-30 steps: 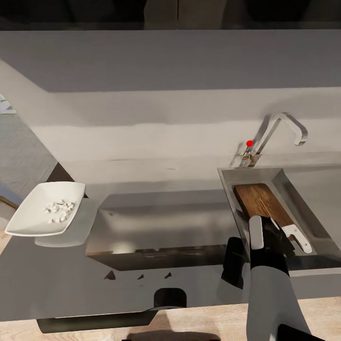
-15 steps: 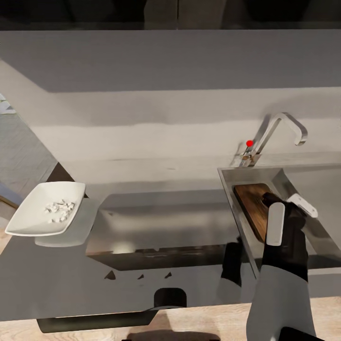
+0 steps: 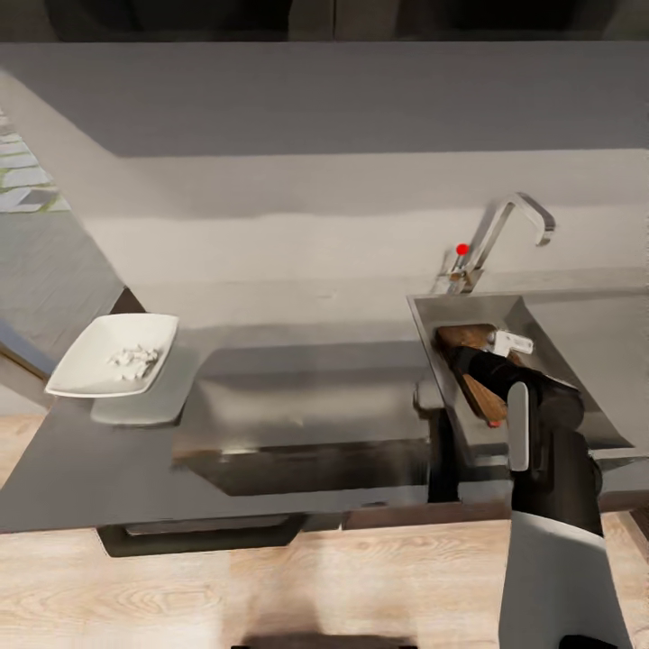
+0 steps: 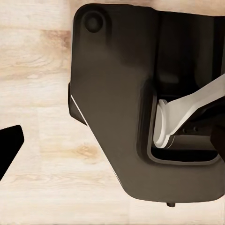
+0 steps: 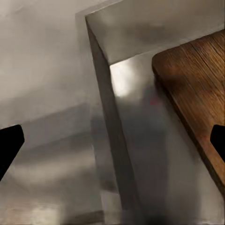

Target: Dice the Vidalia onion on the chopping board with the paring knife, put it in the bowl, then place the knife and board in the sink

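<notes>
Brown wood of the chopping board (image 3: 470, 374) now lying inside the sink (image 3: 577, 379), no longer held. Right gripper (image 3: 510, 343) spread wide, lifted off the board, hovering above the basin since a second ago. White diced onion (image 3: 133, 358) piled in the bowl (image 3: 113, 356) on the countertop (image 3: 297, 424). Probably near finished; paring knife not discernible. Left gripper state impossible to tell.

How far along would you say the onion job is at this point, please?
Nearly finished, it seems. The bowl on the countertop holds white diced pieces, and the chopping board already lies in the sink. The right end effector hovers over the board; in the right wrist view its fingertips stand wide apart with nothing between them. Whether the paring knife is in the sink, I cannot tell.
</notes>
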{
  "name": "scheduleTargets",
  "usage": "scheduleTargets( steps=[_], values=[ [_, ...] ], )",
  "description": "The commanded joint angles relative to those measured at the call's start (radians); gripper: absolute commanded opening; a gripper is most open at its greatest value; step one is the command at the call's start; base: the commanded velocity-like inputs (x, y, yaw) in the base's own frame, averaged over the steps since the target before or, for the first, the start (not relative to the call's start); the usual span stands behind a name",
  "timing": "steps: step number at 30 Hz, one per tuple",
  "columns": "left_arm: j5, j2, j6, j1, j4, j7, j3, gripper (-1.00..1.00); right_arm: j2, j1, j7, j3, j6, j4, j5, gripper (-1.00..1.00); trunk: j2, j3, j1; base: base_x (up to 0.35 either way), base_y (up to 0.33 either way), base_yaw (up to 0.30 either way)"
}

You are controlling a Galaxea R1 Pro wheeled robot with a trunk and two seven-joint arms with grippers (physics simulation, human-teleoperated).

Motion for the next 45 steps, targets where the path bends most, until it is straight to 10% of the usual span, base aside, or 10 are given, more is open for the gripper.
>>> scheduleTargets(
  steps=[1, 8, 45],
  values=[
    [0.002, -0.001, 0.0, 0.001, -0.002, -0.008, 0.005, 1.0, 0.002, 0.004, 0.053, 0.002, -0.005, -0.008, 0.037, 1.0, -0.002, -0.001, 0.0, -0.335, 0.0, 0.0],
    [0.002, -0.001, 0.0, 0.001, -0.002, -0.008, 0.005, 1.0, 0.003, 0.025, 0.203, 0.008, -0.093, -0.024, 0.121, 1.0, -0.002, -0.001, 0.0, -0.335, 0.0, 0.0],
    [0.002, -0.001, 0.0, 0.001, -0.002, -0.007, 0.005, 1.0, 0.015, 0.037, 0.209, 0.009, -0.101, -0.027, 0.126, 1.0, -0.002, 0.024, 0.0, -0.291, 0.0, -0.009]
  ],
)
